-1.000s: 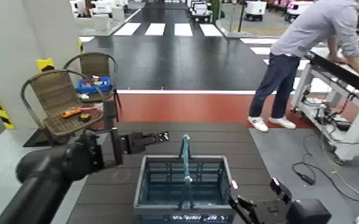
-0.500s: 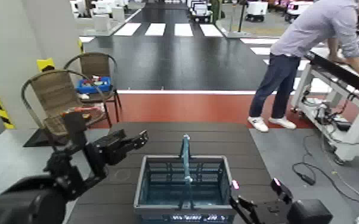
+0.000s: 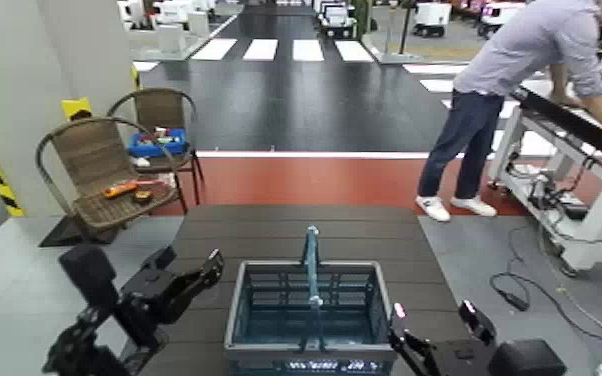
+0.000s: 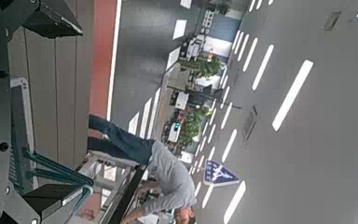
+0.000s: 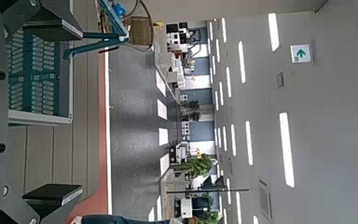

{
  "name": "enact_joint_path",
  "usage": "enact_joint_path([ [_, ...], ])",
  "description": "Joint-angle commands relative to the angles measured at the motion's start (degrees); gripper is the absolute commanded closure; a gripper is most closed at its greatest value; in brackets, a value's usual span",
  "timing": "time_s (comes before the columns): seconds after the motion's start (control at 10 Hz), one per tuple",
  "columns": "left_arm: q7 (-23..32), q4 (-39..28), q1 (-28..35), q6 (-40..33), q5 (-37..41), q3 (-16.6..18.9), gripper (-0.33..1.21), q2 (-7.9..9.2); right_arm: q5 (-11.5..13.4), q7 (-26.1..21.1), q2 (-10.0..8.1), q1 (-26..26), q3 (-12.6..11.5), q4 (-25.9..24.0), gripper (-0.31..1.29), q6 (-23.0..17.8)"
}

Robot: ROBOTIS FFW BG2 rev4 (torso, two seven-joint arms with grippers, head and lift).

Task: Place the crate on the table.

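Observation:
The grey-blue lattice crate with its teal upright handle stands on the dark slatted table, near its front edge. My left gripper is open and empty, low beside the crate's left side and apart from it. My right gripper is open and empty, just off the crate's right front corner. The left wrist view shows the crate and table between its spread fingers. The right wrist view shows the crate beside its fingers.
Two wicker chairs stand left of the table; the farther one holds a small blue box, the nearer an orange tool. A person leans over a white workbench at the right. Cables lie on the floor.
My left arm has drawn back and down toward the lower left, away from the crate's far side. The crate and right gripper have not moved.

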Motion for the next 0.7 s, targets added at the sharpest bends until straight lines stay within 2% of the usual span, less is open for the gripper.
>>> enact_joint_path([
  [0.1, 3.12, -0.43, 6.87, -9.06, -3.35, 0.55, 0.12, -2.73, -0.22, 0.00, 0.04, 0.28, -0.35, 0.03, 0.15, -0.43],
  [0.3, 5.05, -1.66, 10.21, -13.63, -7.49, 0.38, 0.12, -3.79, -0.39, 0.00, -0.05, 0.37, -0.35, 0.12, 0.15, -0.52],
  [0.7, 7.33, -2.10, 13.63, -18.46, -10.56, -0.94, 0.12, -3.96, -0.57, 0.09, -0.13, 0.54, -0.53, 0.30, 0.15, -0.70],
])
